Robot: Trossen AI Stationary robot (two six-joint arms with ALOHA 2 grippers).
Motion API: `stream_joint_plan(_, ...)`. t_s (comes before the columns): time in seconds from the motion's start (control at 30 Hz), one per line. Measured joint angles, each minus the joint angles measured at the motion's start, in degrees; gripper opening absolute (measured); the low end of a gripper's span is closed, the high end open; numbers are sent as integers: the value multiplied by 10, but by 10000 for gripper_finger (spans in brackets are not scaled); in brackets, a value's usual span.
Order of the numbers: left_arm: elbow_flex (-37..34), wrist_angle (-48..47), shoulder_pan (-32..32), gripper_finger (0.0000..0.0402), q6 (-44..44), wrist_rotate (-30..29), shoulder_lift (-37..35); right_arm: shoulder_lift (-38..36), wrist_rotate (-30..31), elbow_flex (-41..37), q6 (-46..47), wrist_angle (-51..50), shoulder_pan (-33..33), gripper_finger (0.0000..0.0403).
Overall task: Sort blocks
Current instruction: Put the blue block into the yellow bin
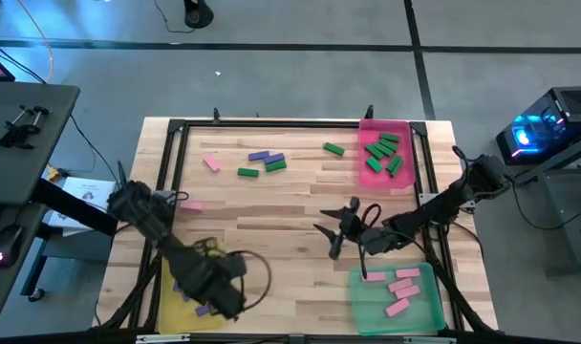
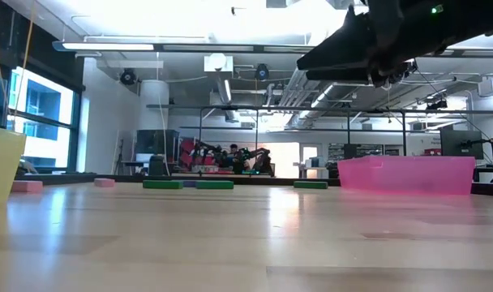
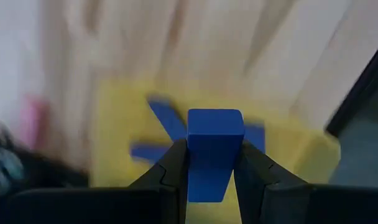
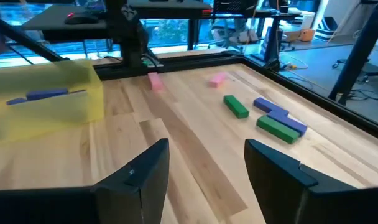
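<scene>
My left gripper (image 1: 212, 298) hovers over the yellow tray (image 1: 176, 311) at the table's near left corner, shut on a purple block (image 3: 215, 134). Other purple blocks (image 3: 158, 115) lie in that tray below it. My right gripper (image 1: 336, 229) is open above the bare table middle, touching nothing. Loose on the far half of the table lie purple blocks (image 1: 267, 156), green blocks (image 1: 247, 172) and a pink block (image 1: 211, 163). Another pink block (image 1: 190, 204) lies near the left arm. The same loose green and purple blocks (image 4: 276, 121) show ahead in the right wrist view. My left gripper pinches the purple block between its two fingers (image 3: 176, 162), each on one long side (image 3: 195, 149). The block's free end (image 3: 215, 121) sticks out past the fingertips. It is lifted clear above the yellow tray.
The pink tray (image 1: 405, 177) at the far right holds several green blocks. The green tray (image 1: 434, 311) at the near right holds several pink blocks. A black frame (image 1: 271, 122) runs along the table's edges. Bare wood lies between the trays.
</scene>
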Motion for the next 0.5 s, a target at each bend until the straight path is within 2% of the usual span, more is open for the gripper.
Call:
stream_joint_plan(0.2, -110, 75, -42, 64, -82, 100, -8, 0, 1, 0, -1, 2, -2, 193)
stream_joint_plan(0.37, -211, 191, -36, 64, -87, 157, -7, 0, -15, 0, -1, 2, -2, 193)
stream_joint_plan(0.5, -269, 258, -32, 64, -76, 174, -7, 0, -23, 0, -1, 2, -2, 193)
